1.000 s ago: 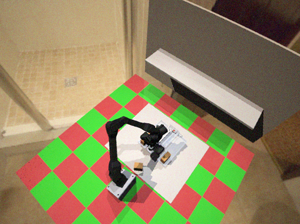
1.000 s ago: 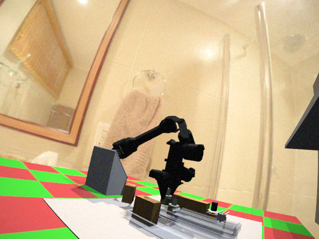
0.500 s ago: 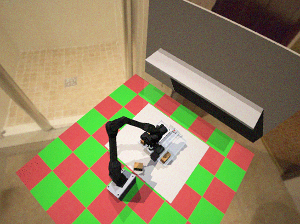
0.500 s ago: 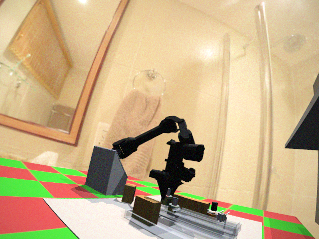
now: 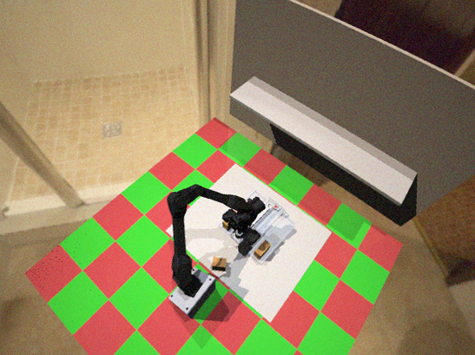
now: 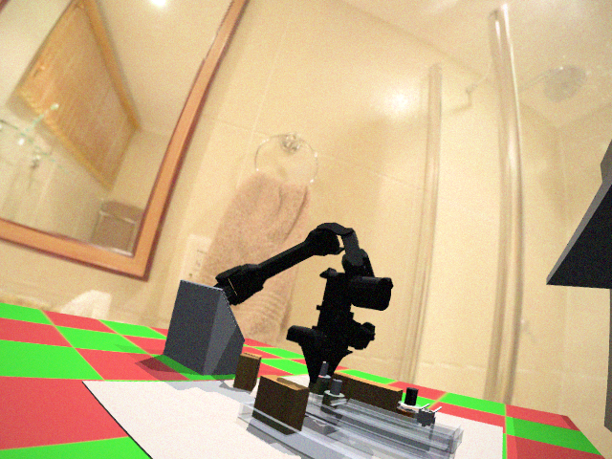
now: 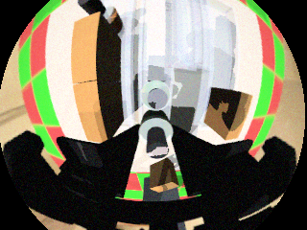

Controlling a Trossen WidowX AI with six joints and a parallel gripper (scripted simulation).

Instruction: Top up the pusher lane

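tabletop: red and green checkered surface (image 5: 122, 298)
mat: white sheet (image 5: 282, 273) lying flat on the tabletop's middle
arm base: grey block (image 5: 186, 302) at the mat's near-left edge
lane fixture: clear tray (image 6: 395, 434) on the mat
loose boxes: two brown boxes (image 5: 218, 263) on the mat beside the fixture

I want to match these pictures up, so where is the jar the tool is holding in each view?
Top: hidden under the tool.
Exterior: grey jar between the fingertips, bottom centre, over the lane.
Wrist: pale ring-topped jar, centre.
Shared landmark: brown box beside the lane.
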